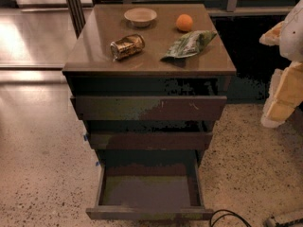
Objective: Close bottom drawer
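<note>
A dark cabinet [149, 67] stands on a speckled floor with three drawer fronts stepped down its face. The bottom drawer [149, 192] is pulled far out toward me, and its shallow empty inside shows. Its plain front [149, 214] lies at the lower edge of the camera view. The middle drawer front [149, 140] and the wider top drawer front [149, 108] sit further back. My gripper [285, 91], white and pale yellow, hangs at the right edge of the view. It is well right of the cabinet, higher than the top drawer, and touches nothing.
On the cabinet top lie a pale bowl [140, 16], an orange [184, 22], a can on its side [127, 46] and a green chip bag [189, 44]. A black cable [227, 216] loops on the floor right of the open drawer. A wall base runs behind.
</note>
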Available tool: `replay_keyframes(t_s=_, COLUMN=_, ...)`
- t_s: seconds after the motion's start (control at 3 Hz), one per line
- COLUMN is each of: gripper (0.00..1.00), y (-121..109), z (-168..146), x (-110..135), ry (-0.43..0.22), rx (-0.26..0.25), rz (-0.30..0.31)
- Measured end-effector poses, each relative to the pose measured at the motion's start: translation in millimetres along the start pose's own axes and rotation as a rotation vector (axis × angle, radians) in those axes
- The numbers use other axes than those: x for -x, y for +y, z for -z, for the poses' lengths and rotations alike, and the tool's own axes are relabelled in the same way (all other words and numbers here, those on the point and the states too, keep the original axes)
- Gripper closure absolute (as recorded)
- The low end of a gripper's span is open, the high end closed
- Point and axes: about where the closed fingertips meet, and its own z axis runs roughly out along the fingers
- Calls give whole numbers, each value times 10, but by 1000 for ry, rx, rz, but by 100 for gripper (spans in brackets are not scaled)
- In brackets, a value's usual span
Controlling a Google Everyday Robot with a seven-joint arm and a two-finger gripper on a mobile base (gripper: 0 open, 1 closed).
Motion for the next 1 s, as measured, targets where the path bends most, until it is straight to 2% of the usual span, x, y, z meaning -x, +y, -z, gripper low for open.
replay_keyframes(t_s=0.33, gripper=0, y=0, z=-1, x=0, ry=0, rx=0, rz=0)
replay_keyframes(t_s=0.67, gripper=0, y=86, z=-260, x=-79, ry=-1, rx=20, rz=-23)
replay_keyframes(t_s=1.0, gripper=0, y=425, z=-1014, x=-187, ry=-90, rx=82, rz=-33)
